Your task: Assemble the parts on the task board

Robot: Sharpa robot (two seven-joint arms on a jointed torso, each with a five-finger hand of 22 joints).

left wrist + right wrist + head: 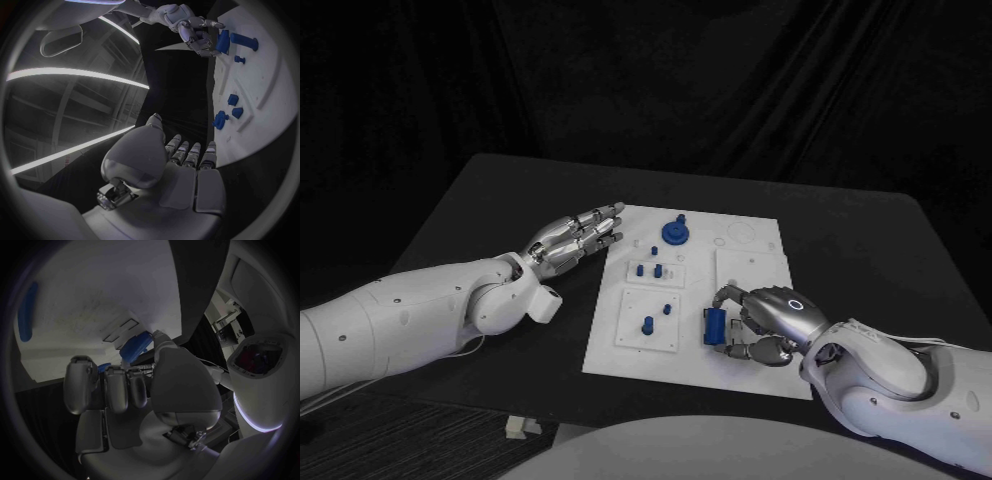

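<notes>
The right hand (769,322) grips a blue cylindrical part (713,327) over the white task board (747,372); the left hand (571,240) rests empty, fingers extended, at the board's far left edge.

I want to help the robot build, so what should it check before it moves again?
1. Right hand holds a part: ok, its fingers are curled round a blue block.
2. Block clear of the task board: ok, it is held well above the board.
3. Left hand out of the way: ok, it rests at the board's left edge with nothing in it.
4. Other parts undisturbed: ok, the round blue piece stands at the far end and small pegs stand mid-board.
5. Where the block should go: cannot tell from these pictures.
</notes>
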